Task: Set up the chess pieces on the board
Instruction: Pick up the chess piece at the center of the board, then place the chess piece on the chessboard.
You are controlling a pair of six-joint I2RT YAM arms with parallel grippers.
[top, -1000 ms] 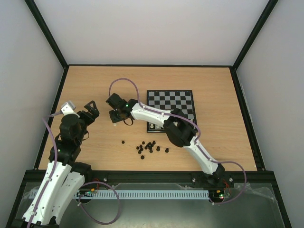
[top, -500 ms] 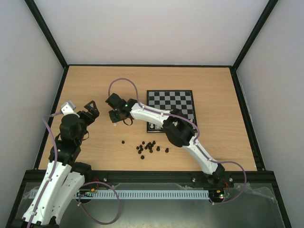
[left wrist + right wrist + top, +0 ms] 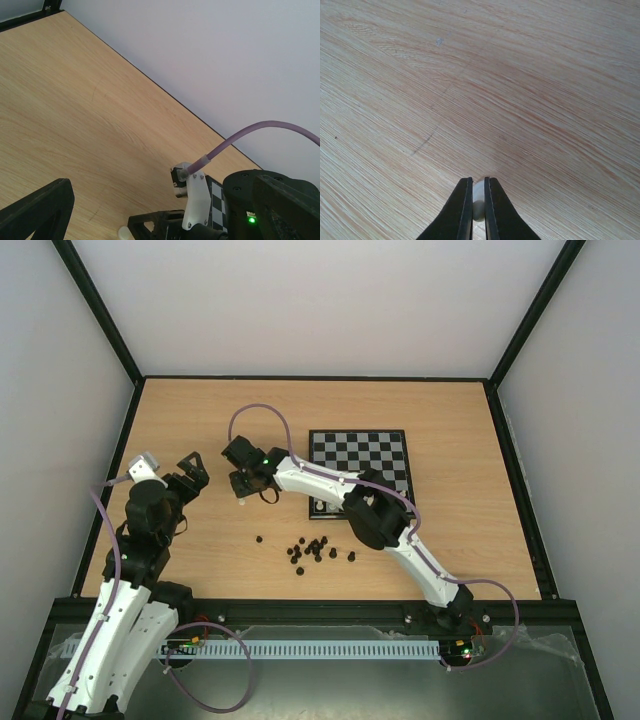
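Slippage is the risk: right jaws, nearly shut, pinch 1 white piece (image 3: 478,200) on the table (image 3: 200,420) left of the board (image 3: 360,455); lifting may drop it. Left jaws seem wide.

Top external: high at near edge, facing down on whole bench (image 3: 450,430); left wrist: low, oblique, sharing right arm (image 3: 270,200) and board (image 3: 217,200) corner; right wrist: close over bench behind right tool (image 3: 477,181).
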